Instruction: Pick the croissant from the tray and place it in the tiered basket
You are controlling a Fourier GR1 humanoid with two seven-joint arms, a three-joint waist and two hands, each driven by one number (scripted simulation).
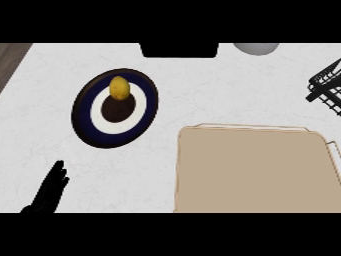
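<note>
On the white desk (225, 95), your left hand (49, 192) rests at the lower edge, fingers straight, holding nothing. Your right hand is out of sight. No croissant shows on the beige tray (258, 170); a yellow lump (119, 87) sits on the plate (92, 120). Grasping looks unstarted: find the croissant first. The basket (339, 90) is cut off.

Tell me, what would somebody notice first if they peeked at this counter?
Probably the round dark plate with its white ring, left of the middle, and the small yellow thing sitting on its far part. Next comes the big tan tray filling the lower right, with a black wire basket poking in at the right edge. The left hand rests open at the bottom left, fingers up.
</note>
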